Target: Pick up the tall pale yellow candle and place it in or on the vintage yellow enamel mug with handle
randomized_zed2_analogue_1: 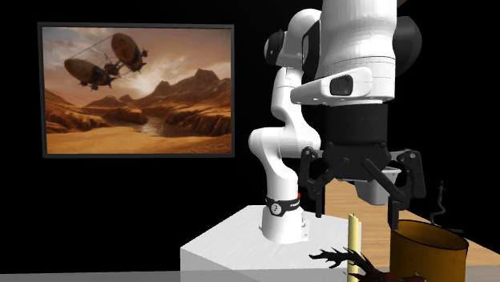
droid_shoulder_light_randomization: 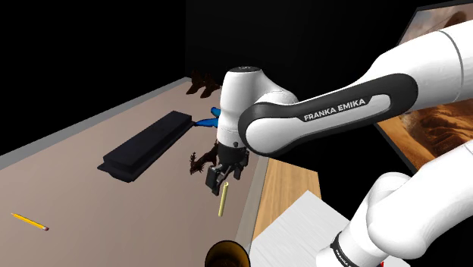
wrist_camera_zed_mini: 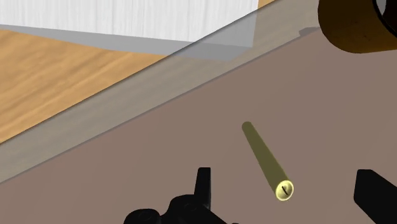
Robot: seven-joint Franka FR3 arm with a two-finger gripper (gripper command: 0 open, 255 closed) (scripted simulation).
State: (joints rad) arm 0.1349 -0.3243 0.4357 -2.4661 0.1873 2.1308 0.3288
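While the gripper [droid_shoulder_light_randomization: 220, 178] hangs over it with fingers apart, the candle [droid_shoulder_light_randomization: 222, 199] stands upright on the table [droid_shoulder_light_randomization: 114, 220] near the mug [droid_shoulder_light_randomization: 227, 255]. It is likely light, stiff and slick, so clasp its upper shaft squarely.

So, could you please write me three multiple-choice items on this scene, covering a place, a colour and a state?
1. Where is the candle?
A. Standing upright on the table, just below the gripper
B. Lying flat at the table's far end
C. Lifted clear of the table

2. What colour is the mug?
A. Blue
B. Ochre-brown
C. White

3. How does the gripper stand?
A. Shut on the candle
B. Shut on nothing
C. Open, one finger on either side of the candle

Answers:
1. A. The shoulder view shows it upright on the table under the gripper.
2. B. Its wall is ochre-brown in the second exterior view.
3. C. In the wrist view the fingers stand wide apart and neither touches the candle.
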